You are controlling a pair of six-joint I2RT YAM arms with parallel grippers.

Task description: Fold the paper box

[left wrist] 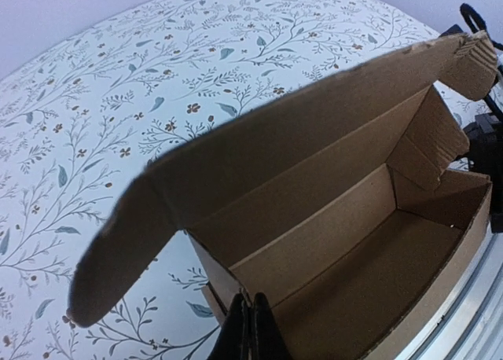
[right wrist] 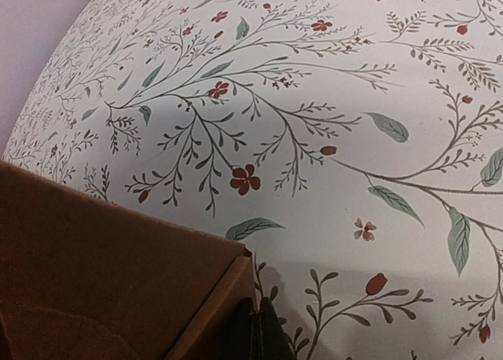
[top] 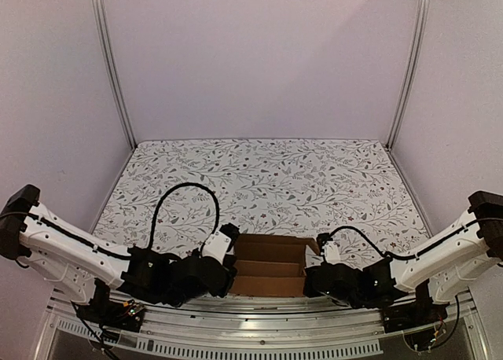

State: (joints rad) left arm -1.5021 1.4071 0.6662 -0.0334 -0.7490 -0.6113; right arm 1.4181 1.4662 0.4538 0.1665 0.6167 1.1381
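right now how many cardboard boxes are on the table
1. The paper box sits at the near edge of the table, between the left arm and right arm, open, lid raised. The arms could hide something small.

paper box point(top: 269, 266) on table point(top: 259, 179), near front edge

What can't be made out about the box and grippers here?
Top view: both fingertips, hidden under the wrists beside the paper box.
Left wrist: whether the shut left gripper pinches the end wall; bottom edge cuts it off.
Right wrist: most of the box, cut off by the frame; right gripper contact unclear.
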